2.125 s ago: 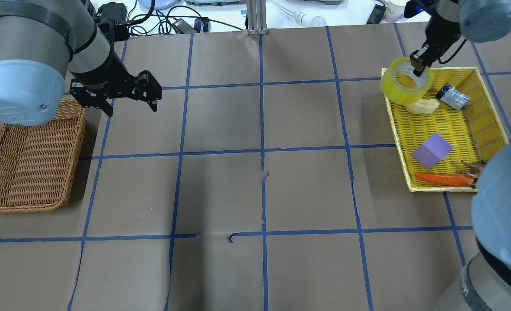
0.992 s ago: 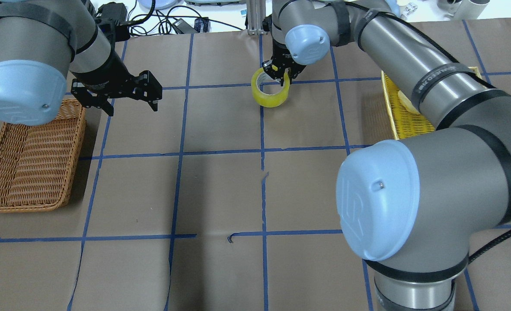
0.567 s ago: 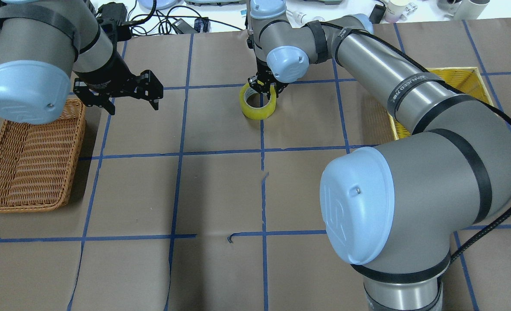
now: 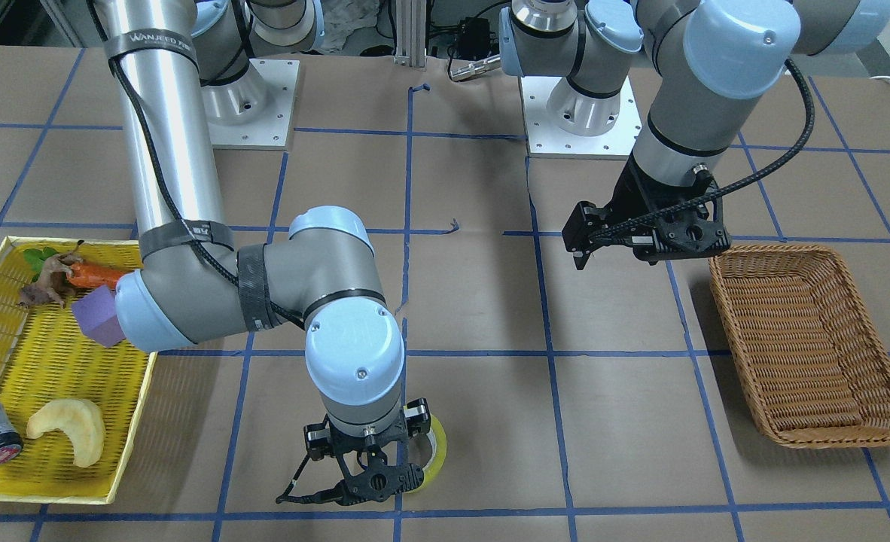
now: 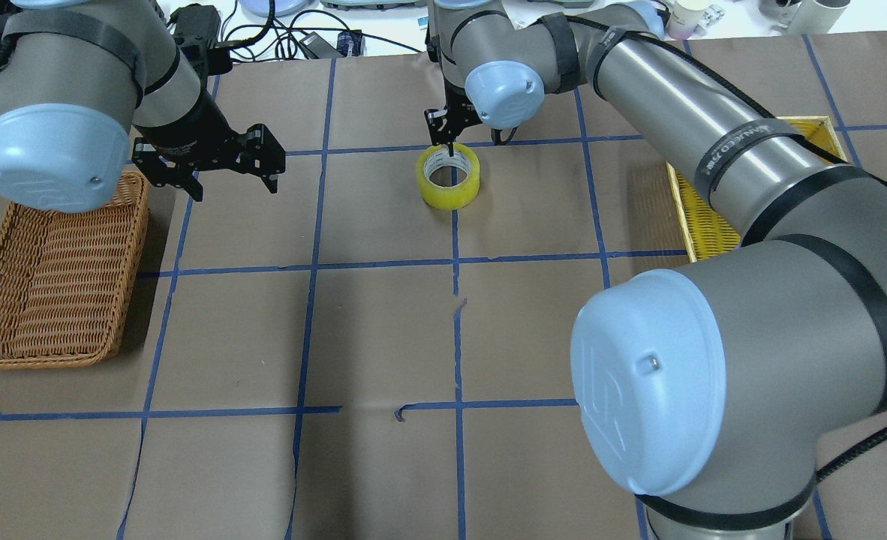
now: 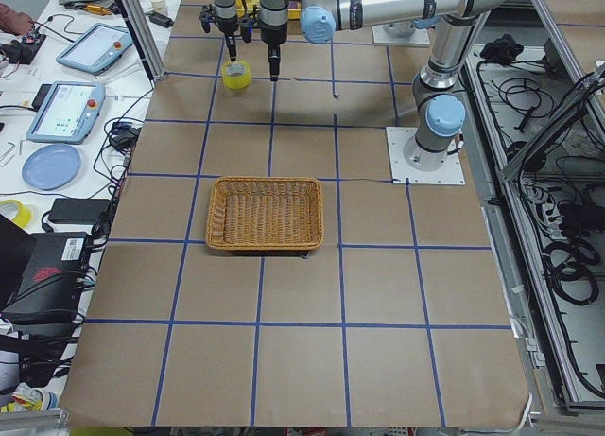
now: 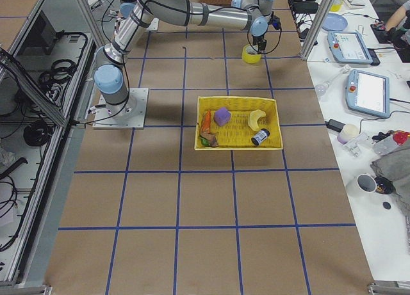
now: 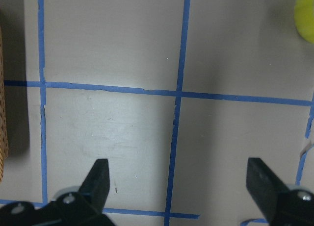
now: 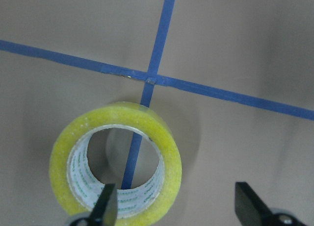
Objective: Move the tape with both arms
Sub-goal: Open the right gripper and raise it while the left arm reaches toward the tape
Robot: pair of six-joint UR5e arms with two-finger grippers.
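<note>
The yellow tape [image 5: 448, 176] lies flat on the brown table on a blue grid line, far side of the middle. It also shows in the front view [image 4: 434, 449] and in the right wrist view [image 9: 164, 142]. My right gripper [image 5: 473, 142] hovers just above it, open and empty [image 9: 179, 209]. One finger is over the ring's hole and the other is outside the ring. My left gripper [image 5: 230, 184] is open and empty, above the table to the tape's left [image 8: 179, 182]. The tape's edge [image 8: 306, 15] shows at the top right of the left wrist view.
A brown wicker basket [image 5: 46, 277] stands at the left edge under my left arm. A yellow tray [image 4: 53, 421] on the right side holds a carrot, a purple block, a pale curved piece and a small dark cylinder. My right arm spans the table's right half.
My right arm carried the tape from the yellow tray to the table's middle, set it down, opened and lifted slightly. My left gripper has barely moved.
</note>
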